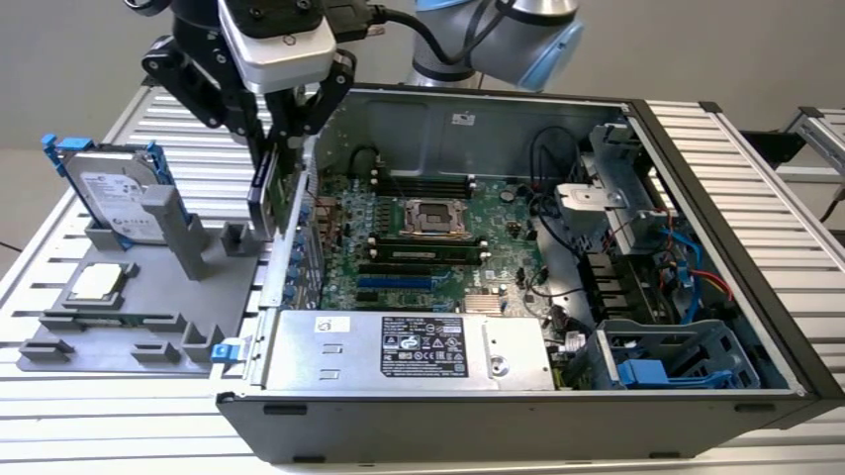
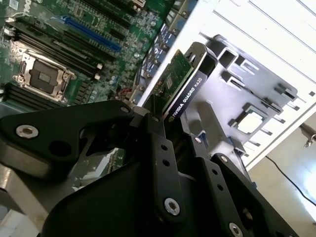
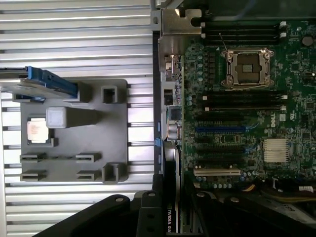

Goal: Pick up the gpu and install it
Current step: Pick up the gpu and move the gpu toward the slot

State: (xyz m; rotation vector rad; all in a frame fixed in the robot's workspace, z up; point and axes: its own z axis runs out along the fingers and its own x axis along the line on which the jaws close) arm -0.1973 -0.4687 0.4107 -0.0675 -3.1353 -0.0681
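Above the computer case [image 1: 502,437], thin gpu [image 2: 183,84], green board, black shroud, clamped in claw [image 2: 170,121]

- Exterior view: soft, diffuse light, bright overall, no hard shadows; ribbed table [image 1: 739,148] reads near white.
- Computer case [image 1: 528,435] darker inside than the table; its near outer wall almost black.
- Second wrist view: table slats blown out w/ glare; gripper [image 2: 172,123] a dark mass, little detail; gpu [image 2: 185,94] edge catches a pale sheen.
- First wrist view: flat light, motherboard [image 3: 247,123] evenly lit; metal tab [image 3: 180,24] shines; faint soft shadows beside grey fixture [image 3: 74,133] posts.
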